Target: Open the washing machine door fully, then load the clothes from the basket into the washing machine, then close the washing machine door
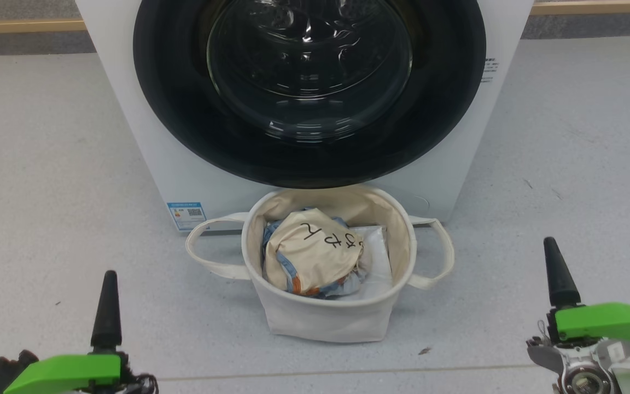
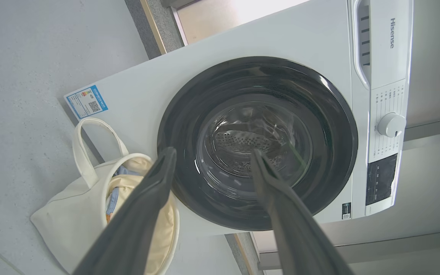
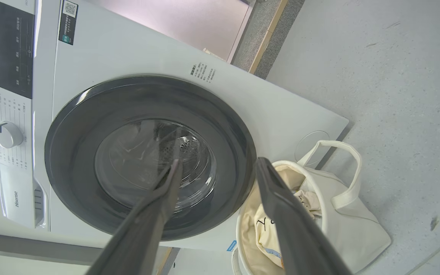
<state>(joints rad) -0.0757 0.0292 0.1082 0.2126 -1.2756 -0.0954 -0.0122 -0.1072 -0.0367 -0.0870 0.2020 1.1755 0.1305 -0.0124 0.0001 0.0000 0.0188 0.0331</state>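
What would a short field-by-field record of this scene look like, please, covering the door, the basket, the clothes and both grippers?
door: shut, flat against the front of the white washing machine
basket: upright on the floor, just in front of the machine, below the door
clothes: bundled inside the basket
left gripper: open, empty, back from the basket
right gripper: open, empty, back from the basket
progress: door not yet opened, nothing loaded
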